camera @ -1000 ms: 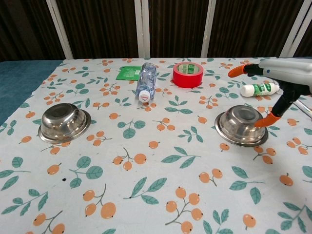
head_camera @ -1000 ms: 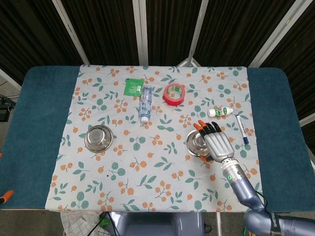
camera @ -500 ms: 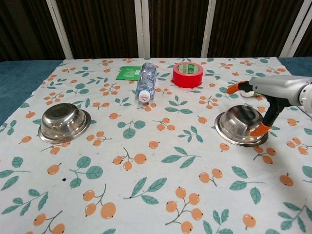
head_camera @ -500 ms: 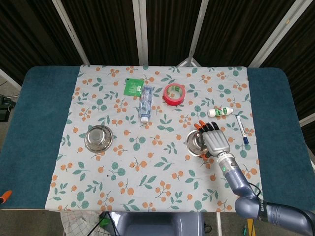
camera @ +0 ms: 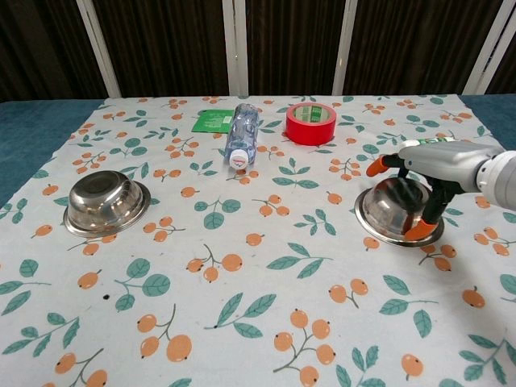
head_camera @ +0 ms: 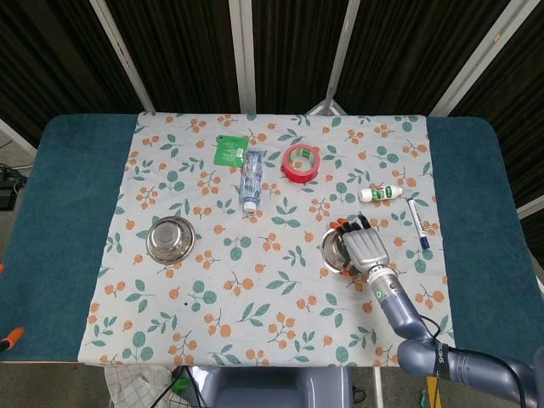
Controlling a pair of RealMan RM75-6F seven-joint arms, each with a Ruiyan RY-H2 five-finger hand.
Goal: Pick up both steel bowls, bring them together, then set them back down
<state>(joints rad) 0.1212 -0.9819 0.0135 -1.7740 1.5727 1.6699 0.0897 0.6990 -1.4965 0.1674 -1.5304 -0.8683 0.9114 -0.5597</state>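
The left steel bowl [head_camera: 170, 239] [camera: 106, 201] sits alone on the floral cloth, with no hand near it. My right hand [head_camera: 364, 245] [camera: 439, 161] hangs low over the right steel bowl [head_camera: 333, 248] [camera: 385, 211]. Its orange-tipped fingers are spread across the bowl's far side and the thumb reaches down to the near right rim. The bowl still rests flat on the cloth, and I see no closed grip on it. Of my left hand, only an orange fingertip [head_camera: 8, 335] shows at the left edge of the head view.
A red tape roll [head_camera: 300, 161] [camera: 311, 122], a lying plastic bottle [head_camera: 252, 178] [camera: 241, 133] and a green packet [head_camera: 229, 150] lie at the back. A white glue stick [head_camera: 381, 194] and a pen [head_camera: 418, 223] lie right of the right bowl.
My right hand has dropped lower and drawn in over the right bowl, with the thumb now down at its rim. Both bowls stay where they were.
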